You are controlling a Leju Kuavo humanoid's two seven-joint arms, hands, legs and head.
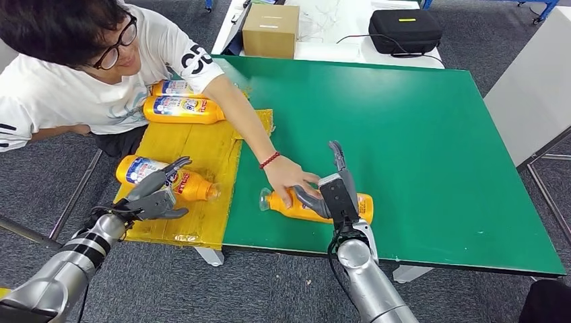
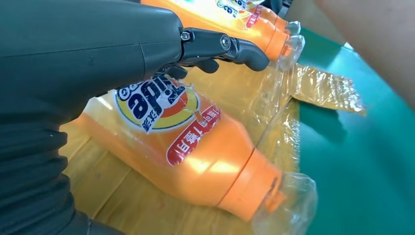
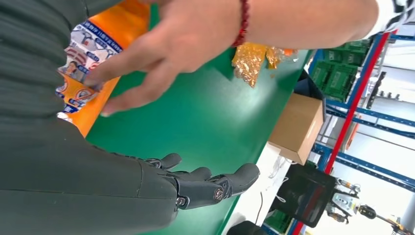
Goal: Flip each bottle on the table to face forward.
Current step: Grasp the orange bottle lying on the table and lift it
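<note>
An orange bottle (image 1: 304, 213) (image 3: 83, 54) lies on its side on the green table (image 1: 417, 148), cap toward the left. A person's hand (image 1: 289, 176) (image 3: 181, 44) rests on it near the neck. My right hand (image 1: 340, 192) (image 3: 98, 186) hovers over the bottle's body with fingers stretched forward, holding nothing. A second orange bottle (image 1: 192, 185) (image 2: 205, 147) lies on the yellow board (image 1: 202, 148), label up. My left hand (image 1: 158, 192) (image 2: 98, 58) is spread just above its label without gripping.
Two more orange bottles (image 1: 182, 109) (image 1: 172, 87) lie at the board's far end beside the person leaning in from the left. A cardboard box (image 1: 271, 30) and a black case (image 1: 404, 30) sit on the white table behind. The green table's right half is bare.
</note>
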